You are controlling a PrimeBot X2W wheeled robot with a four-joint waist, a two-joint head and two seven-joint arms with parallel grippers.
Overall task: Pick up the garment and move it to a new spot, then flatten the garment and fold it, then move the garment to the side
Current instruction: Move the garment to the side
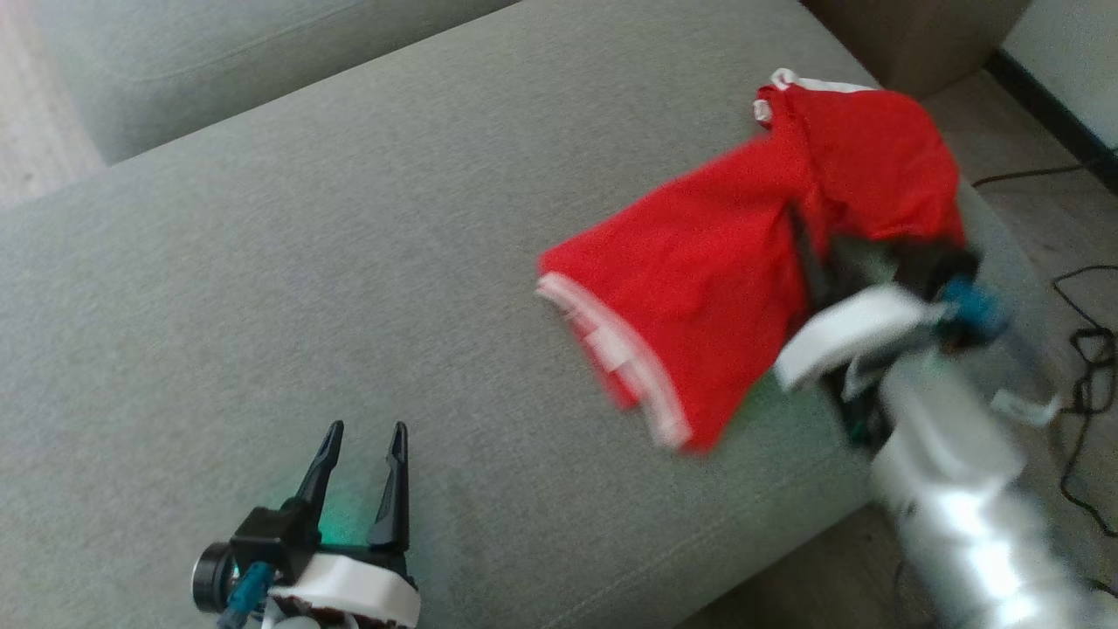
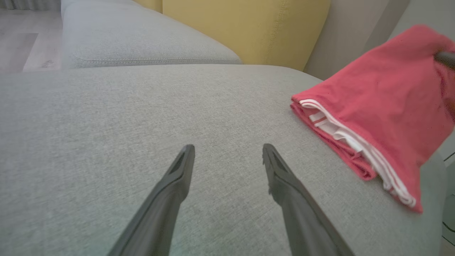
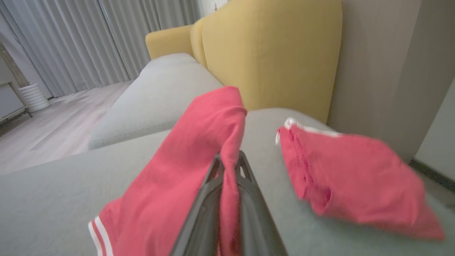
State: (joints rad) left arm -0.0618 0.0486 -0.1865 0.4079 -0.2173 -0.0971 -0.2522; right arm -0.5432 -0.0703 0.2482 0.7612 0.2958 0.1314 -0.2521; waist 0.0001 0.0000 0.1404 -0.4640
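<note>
- The grey sofa seat [image 1: 349,262] takes up most of the head view. A second grey cushion lies beyond it.
- A yellow backrest [image 3: 270,60] stands behind the seat in the right wrist view, with pale curtains [image 3: 89,39] further off over a wooden floor.
- The red garment [image 1: 716,288], trimmed with white stripes at its hems, sits on the right part of the seat, close to the right edge and far corner. Its middle is raised into a peak. One half slopes down to a striped hem that rests on the cushion, and the other half lies bunched toward the far right corner.
- The right arm's pale forearm [image 1: 952,489] reaches in from the lower right, blurred.
- The right gripper [image 3: 229,160] has its two dark fingers drawn close together on a fold of the garment, with the red cloth pinched between them and draped over the tips.
- The left gripper [image 1: 365,432] hovers low over bare cushion at the lower left, well apart from the garment. Its fingers are spread and hold nothing.
- Dark cables [image 1: 1083,349] trail on the floor to the right of the sofa.
</note>
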